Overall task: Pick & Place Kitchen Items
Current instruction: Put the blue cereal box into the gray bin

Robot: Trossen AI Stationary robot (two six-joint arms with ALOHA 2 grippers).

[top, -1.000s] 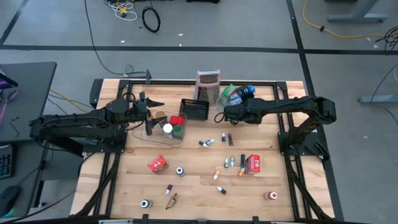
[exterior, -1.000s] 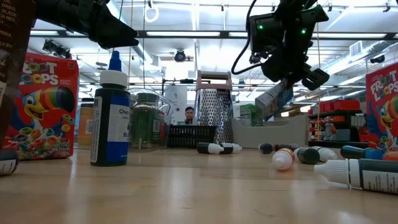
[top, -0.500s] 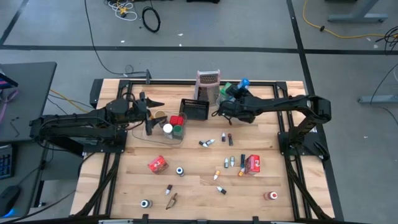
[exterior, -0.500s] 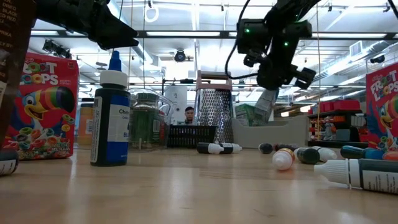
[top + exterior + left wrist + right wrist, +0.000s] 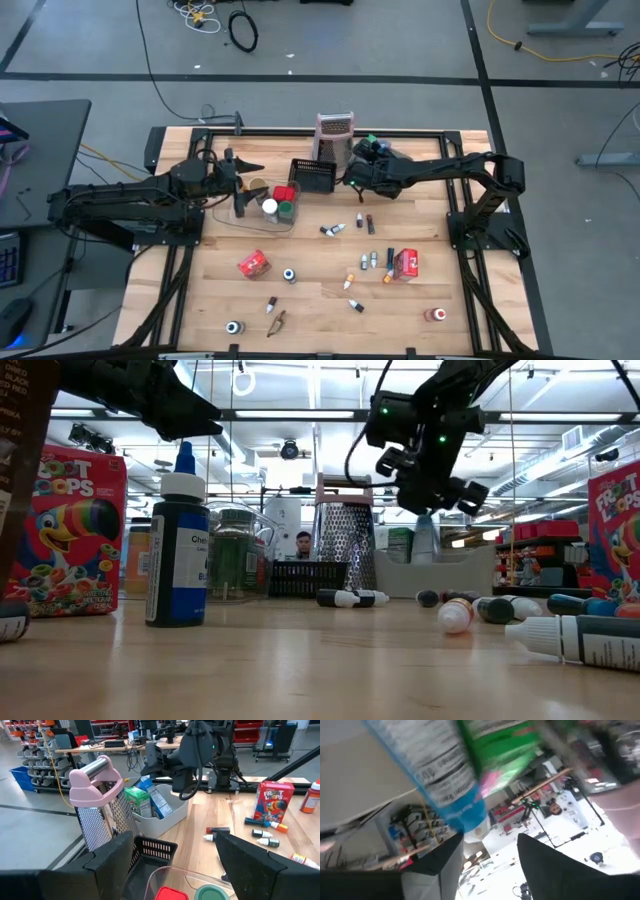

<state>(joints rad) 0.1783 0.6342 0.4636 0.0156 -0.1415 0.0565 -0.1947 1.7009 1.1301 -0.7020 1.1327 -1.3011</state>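
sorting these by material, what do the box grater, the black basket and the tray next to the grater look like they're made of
Box grater: looks like shiny perforated metal, with a matte pink handle that seems plastic. Black basket: open mesh, probably coated wire, though moulded plastic is possible. Grey tray: smooth, opaque, thick-walled, likely plastic; it holds a green packet and a blue packet.

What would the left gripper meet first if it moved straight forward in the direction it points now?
Probably the black mesh basket: it lies just ahead between the open fingers of the left gripper, beyond the clear tub. The box grater stands to one side. Depth is uncertain.
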